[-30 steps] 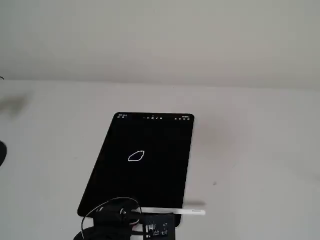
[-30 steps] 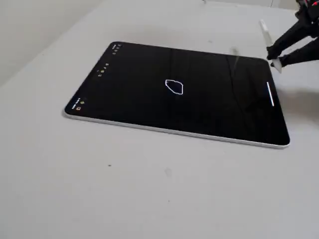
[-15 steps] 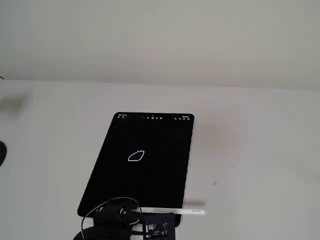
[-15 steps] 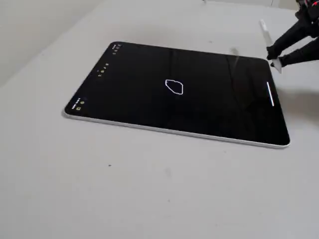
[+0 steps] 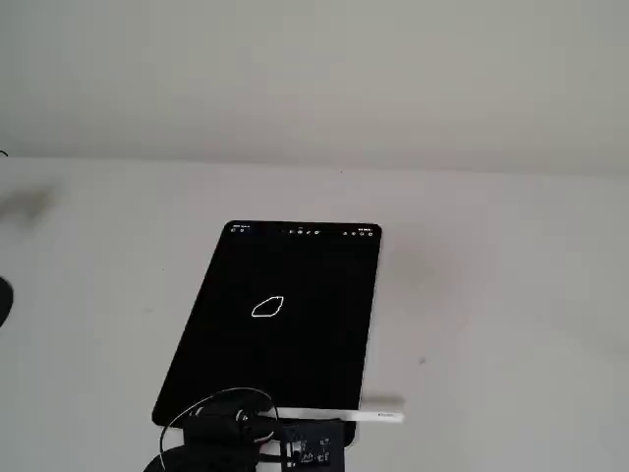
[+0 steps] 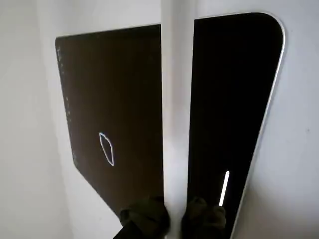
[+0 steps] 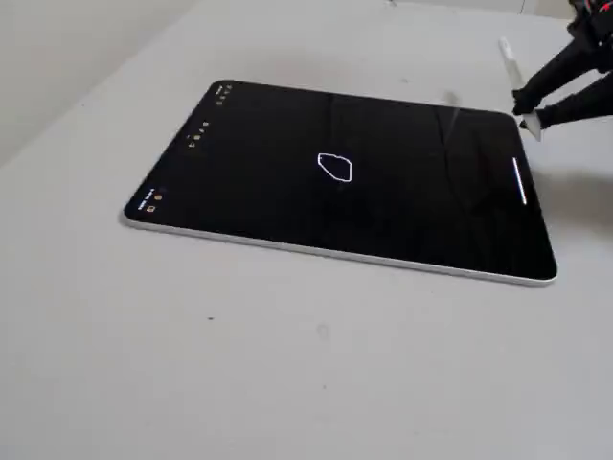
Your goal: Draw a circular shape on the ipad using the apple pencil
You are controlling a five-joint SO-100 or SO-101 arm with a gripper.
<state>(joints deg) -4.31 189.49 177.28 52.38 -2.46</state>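
White on black, the circular shape (image 5: 267,308) sits closed near the middle of the ipad (image 5: 295,364), which lies flat on the pale tabletop (image 5: 491,295), so I judge the drawing step done. My gripper (image 6: 172,216) is clenched on the apple pencil (image 6: 176,99), which I hold lying crosswise at the tablet's near short edge, opposite the row of icons. In the side fixed view the pencil (image 7: 511,65) looks clear of the glass. What remains, I think, is to set the pencil down beside the tablet without adding a stray mark.
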